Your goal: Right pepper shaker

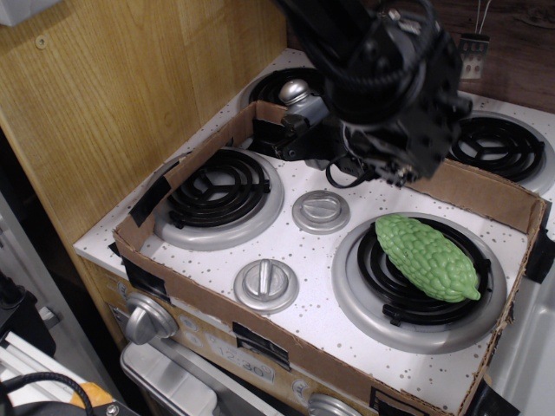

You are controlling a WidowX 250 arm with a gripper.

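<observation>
Observation.image looks down at a toy stove top of white speckled plastic, ringed by a low wall of brown corrugated cardboard patched with black tape. A bulky black robot gripper, matte and draped with looped black cables, hangs over the rear middle of the stove and covers much of what lies behind it. At its left edge the pepper shaker shows only in part: a shiny silver ball-shaped cap and a sliver of matte grey body below it, raised above the stove surface near the back cardboard wall and the rear-left burner. The fingers are buried in dark shapes beside the shaker; whether they pinch it or stand spread cannot be told. On the front-left sits a black coiled burner in a smooth grey ring. The front-right burner carries a bumpy, pale green bitter gourd, tapered to a point at its right end. Two flat round silver knobs lie between the burners, one central and one nearer the front. A small perforated metal grater hangs on the dark back wall, and light wood panelling runs along the left.
</observation>
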